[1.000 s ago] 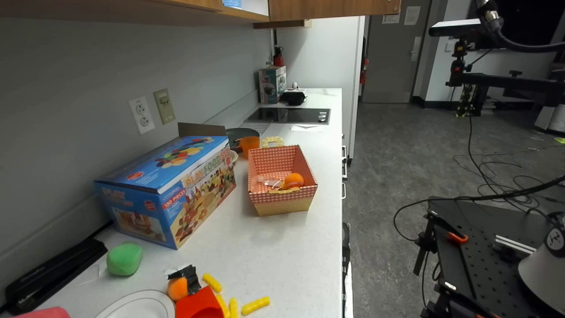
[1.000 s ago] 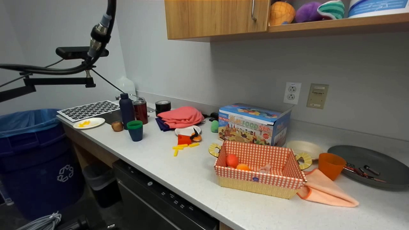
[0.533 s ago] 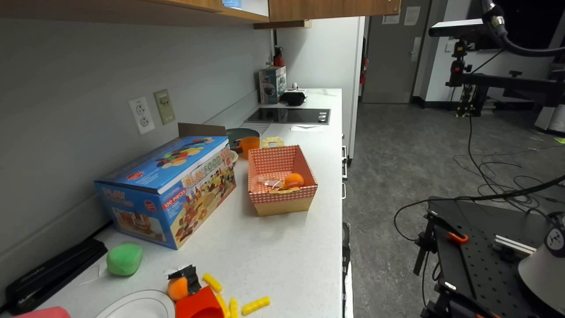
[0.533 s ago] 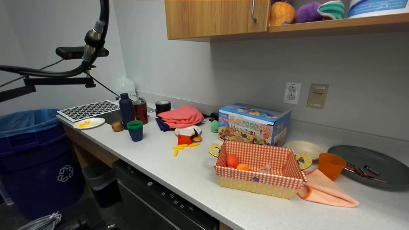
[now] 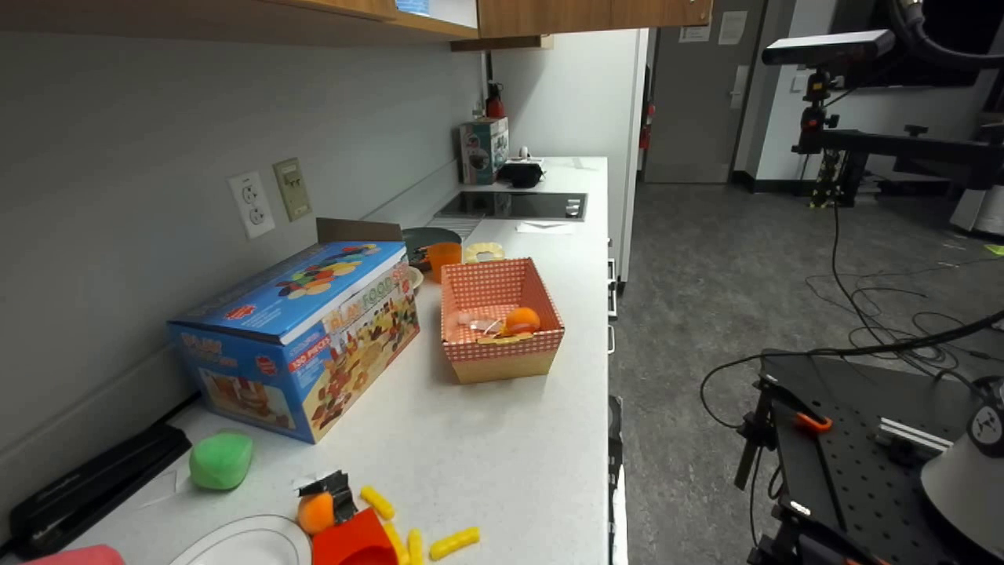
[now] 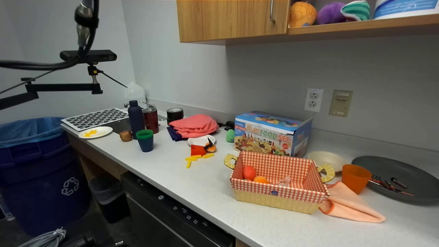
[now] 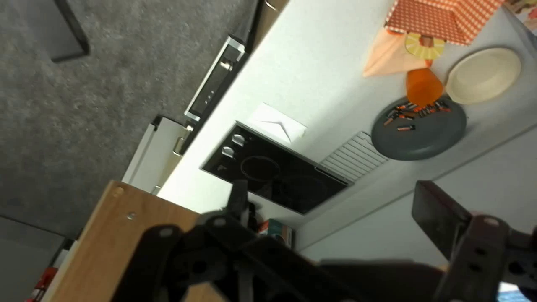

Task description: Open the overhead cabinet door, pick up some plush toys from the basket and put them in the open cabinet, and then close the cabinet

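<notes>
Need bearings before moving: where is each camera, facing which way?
Exterior view: higher than the counter, looking lengthwise toward the cooktop; robot base at right.
Exterior view: in front of the counter, facing the wall obliquely; a cable, apparently the arm's.
Wrist view: on the wrist, looking down at the cooktop past the open end effector.
Both exterior views share basket and blue box.

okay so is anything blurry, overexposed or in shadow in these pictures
Wrist view: fingers dark and out of focus, counter by the cooktop washed out bright; in an exterior view, wall under the overhead cabinet in soft shadow; in both exterior views, the blue box sharp enough to read.
</notes>
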Robot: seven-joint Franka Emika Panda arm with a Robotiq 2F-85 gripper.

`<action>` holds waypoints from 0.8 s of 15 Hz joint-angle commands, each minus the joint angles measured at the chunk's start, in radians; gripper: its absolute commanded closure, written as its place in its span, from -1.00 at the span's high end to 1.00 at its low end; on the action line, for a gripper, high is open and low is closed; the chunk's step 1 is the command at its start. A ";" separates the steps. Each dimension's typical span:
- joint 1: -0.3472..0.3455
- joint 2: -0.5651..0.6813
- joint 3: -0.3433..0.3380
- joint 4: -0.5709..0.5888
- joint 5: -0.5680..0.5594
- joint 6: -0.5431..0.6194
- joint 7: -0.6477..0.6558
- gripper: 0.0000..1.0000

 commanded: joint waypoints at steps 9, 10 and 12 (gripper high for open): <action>-0.041 -0.097 -0.203 0.076 0.011 -0.128 -0.313 1.00; -0.044 -0.093 -0.222 0.087 0.013 -0.124 -0.326 1.00; -0.046 -0.088 -0.234 0.094 0.015 -0.121 -0.333 1.00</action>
